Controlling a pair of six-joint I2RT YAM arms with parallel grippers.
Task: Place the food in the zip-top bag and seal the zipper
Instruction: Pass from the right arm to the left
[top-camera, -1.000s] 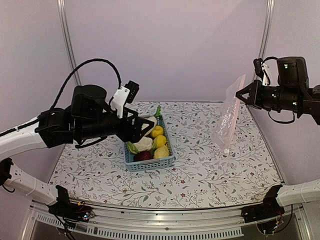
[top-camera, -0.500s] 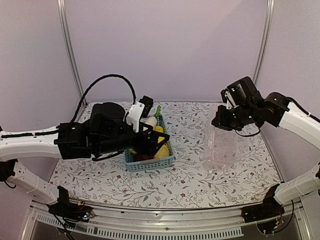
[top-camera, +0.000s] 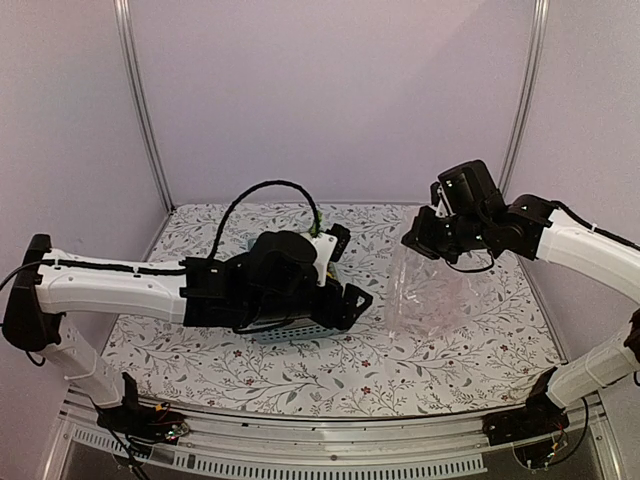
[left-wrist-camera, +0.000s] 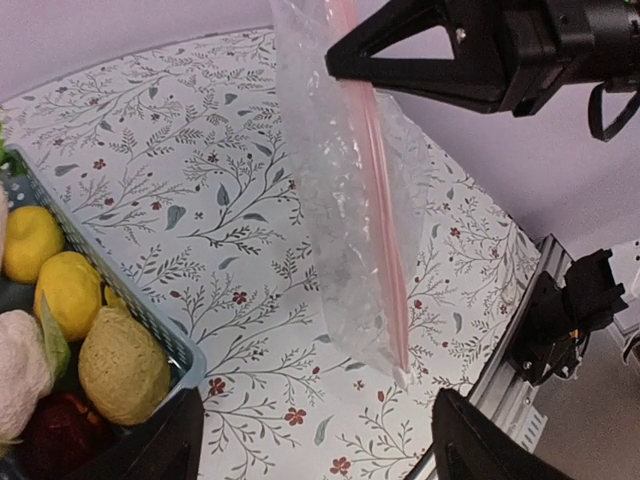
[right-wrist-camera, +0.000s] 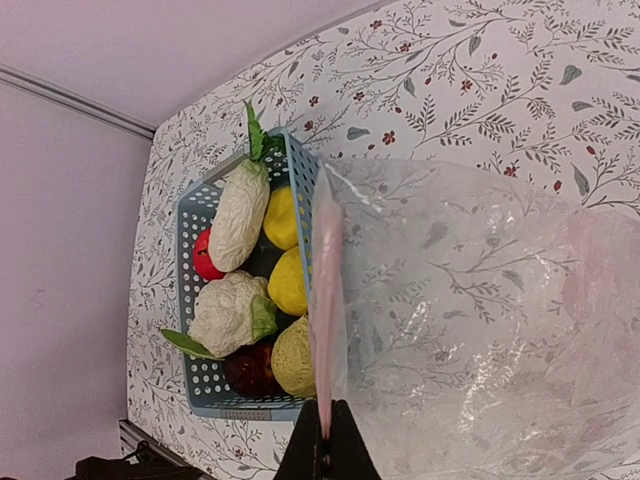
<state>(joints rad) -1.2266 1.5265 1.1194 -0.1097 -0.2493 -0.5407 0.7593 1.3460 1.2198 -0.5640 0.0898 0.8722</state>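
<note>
The zip-top bag (top-camera: 425, 295) hangs from my right gripper (top-camera: 412, 242), its lower end on the table. My right gripper (right-wrist-camera: 328, 440) is shut on the bag's top corner, at the pink zipper (right-wrist-camera: 325, 290). The food (right-wrist-camera: 288, 282) lies in the blue basket (right-wrist-camera: 200, 385): lemons, a white radish (right-wrist-camera: 240, 215), a cauliflower (right-wrist-camera: 228, 312), a red tomato (right-wrist-camera: 205, 255) and a dark purple piece (right-wrist-camera: 250, 368). My left gripper (left-wrist-camera: 320, 440) is open and empty, above the table between basket and bag (left-wrist-camera: 340, 190). In the top view my left arm hides most of the basket.
The basket stands at the table's middle left, close beside the hanging bag. The flower-patterned cloth (top-camera: 330, 370) covers the table. A metal rail (left-wrist-camera: 525, 330) runs along the table's near edge. Purple walls close in the back and sides.
My left arm has swung right across the basket toward the bag. My right arm has come down and inward, bringing the bag from high at the right down onto the table.
</note>
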